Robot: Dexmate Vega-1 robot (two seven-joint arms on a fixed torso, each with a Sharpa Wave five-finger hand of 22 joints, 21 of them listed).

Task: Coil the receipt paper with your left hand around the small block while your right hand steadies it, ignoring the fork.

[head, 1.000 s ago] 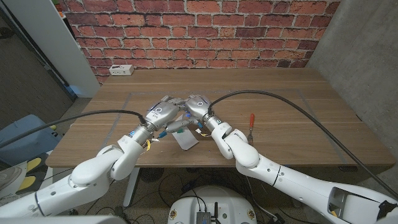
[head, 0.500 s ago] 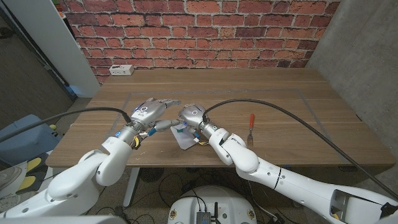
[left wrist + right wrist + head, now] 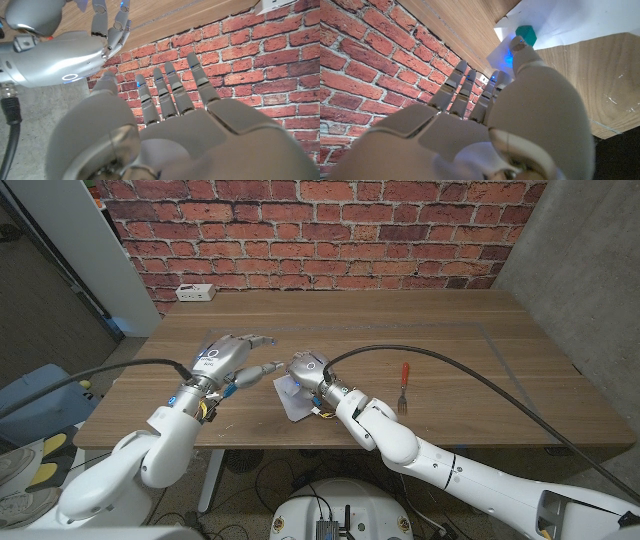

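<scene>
One green small block (image 3: 525, 35) lies on receipt paper (image 3: 570, 22).

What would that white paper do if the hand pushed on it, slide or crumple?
The paper looks thin and lies on the smooth table with one corner folded up, so it would probably slide or buckle rather than resist. Its edge overlaps the small green block, which suggests it is floppy. It is likely very light.

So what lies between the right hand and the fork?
Head view: only bare wooden table between the right hand and the fork.
</scene>
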